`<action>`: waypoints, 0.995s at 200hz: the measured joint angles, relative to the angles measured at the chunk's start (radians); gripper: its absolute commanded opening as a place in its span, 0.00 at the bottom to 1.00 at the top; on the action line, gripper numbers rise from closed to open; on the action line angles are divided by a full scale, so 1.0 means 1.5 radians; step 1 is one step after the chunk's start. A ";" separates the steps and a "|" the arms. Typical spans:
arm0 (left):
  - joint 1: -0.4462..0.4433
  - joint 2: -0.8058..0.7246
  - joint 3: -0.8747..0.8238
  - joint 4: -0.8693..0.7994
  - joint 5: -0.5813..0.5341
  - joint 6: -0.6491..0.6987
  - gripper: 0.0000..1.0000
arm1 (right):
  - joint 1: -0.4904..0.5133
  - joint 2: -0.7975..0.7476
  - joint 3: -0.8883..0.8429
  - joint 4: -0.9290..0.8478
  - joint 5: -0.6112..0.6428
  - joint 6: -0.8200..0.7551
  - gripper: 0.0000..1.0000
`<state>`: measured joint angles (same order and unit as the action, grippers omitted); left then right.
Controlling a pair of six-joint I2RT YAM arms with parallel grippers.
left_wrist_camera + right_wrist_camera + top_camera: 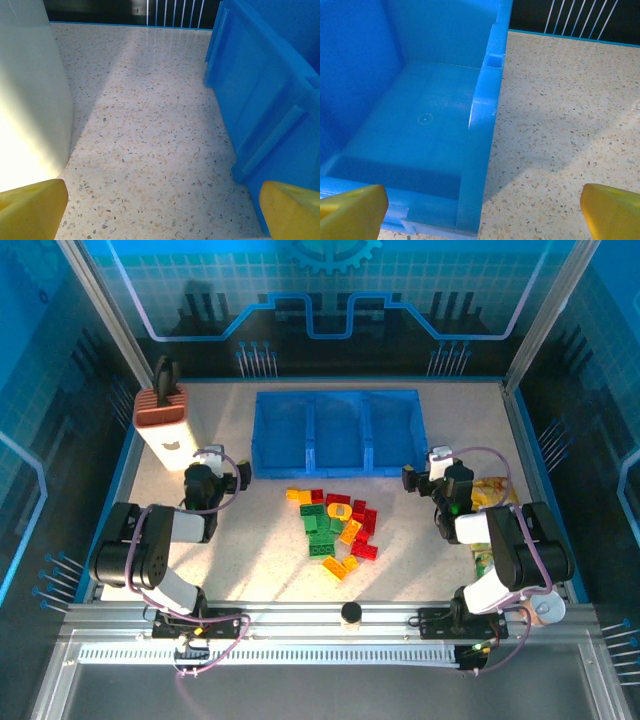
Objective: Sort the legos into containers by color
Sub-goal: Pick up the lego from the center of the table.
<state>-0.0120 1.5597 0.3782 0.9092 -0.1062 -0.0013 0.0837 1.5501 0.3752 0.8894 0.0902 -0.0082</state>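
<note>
Between the left gripper (162, 210) and right gripper (482, 210), both jaws spread wide, the legos (338, 522) lie heaped, the blue containers (337, 396) just ahead.

The left arm (150, 540) and right arm (510, 540) are black and grey-white, with thin purple cables (478, 450) looping round them. The left hand (160, 210) and right hand (480, 210) have yellow fingertips (31, 209). A tiny green light (455, 508) glows on the right arm.

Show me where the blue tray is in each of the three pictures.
Top external: blue tray at the far middle, behind the legos.
Left wrist: its outer wall along the right side.
Right wrist: its end compartment on the left.
Shared landmark: the speckled table beside it.
</note>
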 measured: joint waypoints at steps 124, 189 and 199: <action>-0.113 -0.384 0.223 -0.512 -0.146 -0.038 0.99 | 0.016 -0.334 0.068 -0.228 0.057 0.034 1.00; -0.102 -0.570 0.358 -0.909 -0.014 -0.348 0.99 | -0.060 -0.341 0.389 -0.747 -0.060 0.376 1.00; -0.114 -0.537 0.367 -0.972 0.014 -0.376 0.99 | -0.027 -0.311 0.417 -0.818 -0.058 0.391 1.00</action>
<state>-0.1833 0.7536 0.9287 -0.5491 -0.0853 -0.5655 0.0433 1.0836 1.0000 -0.3370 0.0032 0.5777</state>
